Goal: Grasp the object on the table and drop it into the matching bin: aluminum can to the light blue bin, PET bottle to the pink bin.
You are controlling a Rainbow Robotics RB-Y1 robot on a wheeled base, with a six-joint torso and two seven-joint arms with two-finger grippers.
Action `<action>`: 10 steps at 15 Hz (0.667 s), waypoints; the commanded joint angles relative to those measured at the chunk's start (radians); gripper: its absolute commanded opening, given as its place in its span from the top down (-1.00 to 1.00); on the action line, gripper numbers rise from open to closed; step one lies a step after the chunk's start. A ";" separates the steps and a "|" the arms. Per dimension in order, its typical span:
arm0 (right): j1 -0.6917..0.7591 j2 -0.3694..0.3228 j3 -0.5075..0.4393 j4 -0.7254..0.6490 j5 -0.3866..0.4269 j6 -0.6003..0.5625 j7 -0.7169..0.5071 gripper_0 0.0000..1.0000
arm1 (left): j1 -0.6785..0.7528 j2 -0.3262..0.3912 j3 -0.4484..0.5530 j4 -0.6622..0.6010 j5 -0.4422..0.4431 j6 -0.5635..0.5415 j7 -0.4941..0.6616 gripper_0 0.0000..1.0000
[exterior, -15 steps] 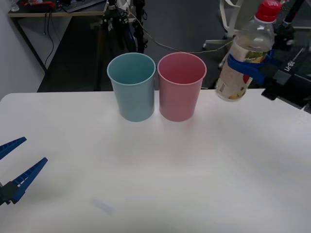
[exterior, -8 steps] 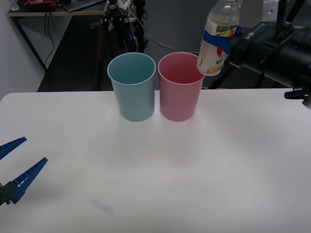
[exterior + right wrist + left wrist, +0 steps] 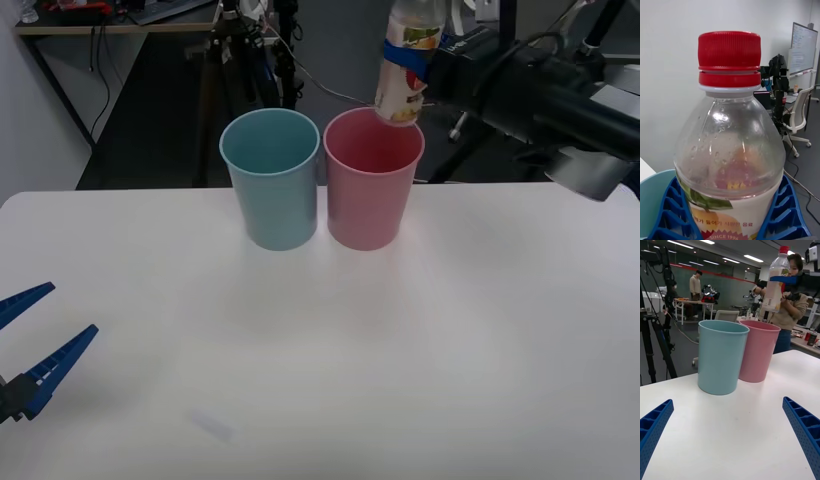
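Overhead, right gripper (image 3: pixel 412 55) clamping PET bottle (image 3: pixel 405 70) (seemingly above pink bin (image 3: pixel 372 180)), left gripper (image 3: pixel 25 340) agape.

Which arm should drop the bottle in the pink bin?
Right: its tool holds the bottle over the pink bin's rim. The left tool sits open, well above the table.

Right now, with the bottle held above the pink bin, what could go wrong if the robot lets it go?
The bottle hangs tilted in the right end effector over the far right rim of the pink bin, not its middle. Released here, it may strike the rim and bounce onto the table. A hit could also nudge the pink bin against the light blue bin beside it. The left end effector waits open, far away.
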 commanded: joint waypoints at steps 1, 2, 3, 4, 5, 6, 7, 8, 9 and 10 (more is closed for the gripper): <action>-0.019 0.054 0.000 0.055 0.028 0.001 -0.002 1.00 | 0.000 0.000 0.000 0.000 0.000 0.000 0.000 -1.00; -0.024 0.072 0.000 0.075 0.040 0.001 -0.002 1.00 | 0.000 0.000 0.000 0.000 0.000 0.000 0.000 -1.00; -0.027 0.085 0.000 0.088 0.048 0.001 -0.002 1.00 | 0.000 0.000 0.000 0.000 0.000 0.000 0.000 -1.00; -0.028 0.094 0.000 0.098 0.055 0.000 -0.002 1.00 | 0.000 0.000 0.000 0.000 0.000 0.000 0.000 -1.00; -0.028 0.100 0.000 0.102 0.063 0.001 -0.003 1.00 | 0.000 0.000 0.000 0.000 0.000 0.000 0.000 -1.00; -0.030 0.102 0.000 0.102 0.068 0.001 -0.008 1.00 | 0.000 0.000 0.000 0.000 0.000 0.000 0.000 -1.00; -0.030 0.102 0.000 0.102 0.071 0.001 -0.011 0.92 | 0.000 0.000 0.000 0.000 0.000 0.000 0.000 -1.00; -0.028 0.103 0.000 0.102 0.071 0.003 -0.015 0.65 | 0.000 0.000 0.000 0.000 0.000 0.000 0.000 -1.00; -0.028 0.103 0.000 0.102 0.071 0.003 -0.021 0.28 | 0.000 0.000 0.000 0.000 0.000 0.000 0.000 -1.00; -0.030 0.105 0.000 0.101 0.072 0.003 -0.025 -0.50 | 0.000 0.000 0.000 0.000 0.000 0.000 0.000 -1.00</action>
